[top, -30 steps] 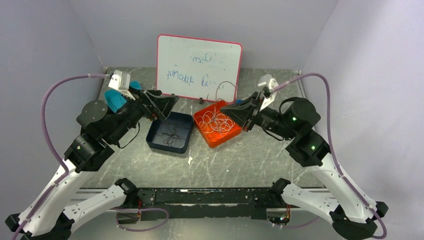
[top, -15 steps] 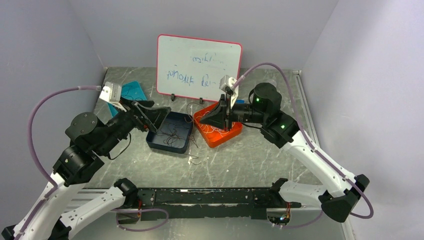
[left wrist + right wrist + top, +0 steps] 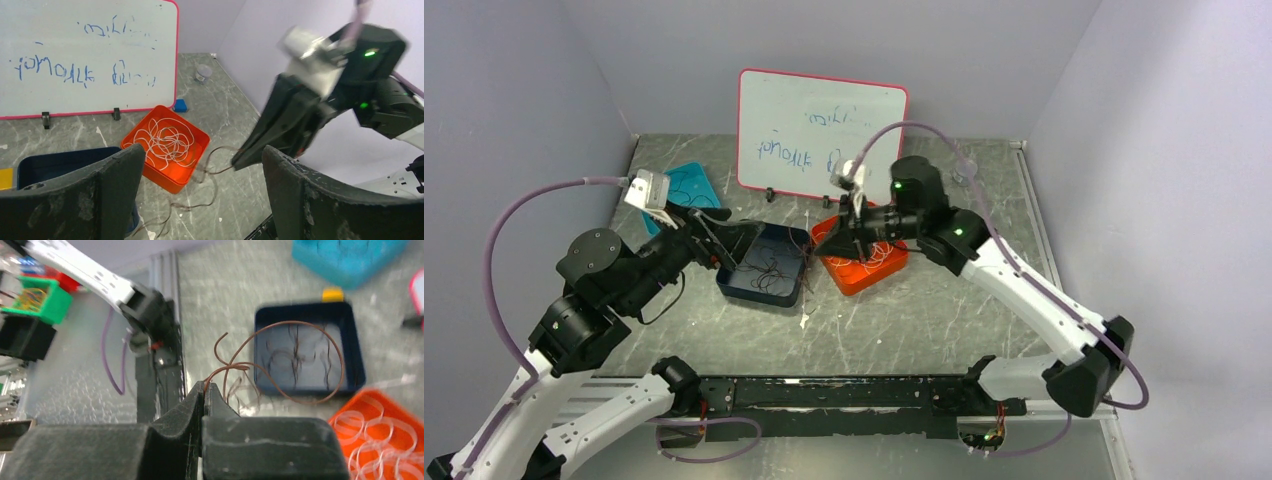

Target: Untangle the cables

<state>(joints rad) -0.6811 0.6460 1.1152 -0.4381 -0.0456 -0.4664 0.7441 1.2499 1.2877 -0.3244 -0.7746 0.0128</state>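
My right gripper is shut on a thin brown cable and holds it in the air over the gap between the orange tray and the navy tray. The cable loops and dangles to the table in the left wrist view. White cables lie coiled in the orange tray. Black cables lie in the navy tray. My left gripper is open and empty above the navy tray's left edge, facing the right gripper.
A whiteboard stands at the back. A teal tray sits at the back left, with a yellow piece beside it. A small jar and a blue block sit behind the orange tray.
My right arm has swung left from the orange tray's right side to its left edge, carrying the brown cable down. My left gripper has drawn back slightly over the navy tray.
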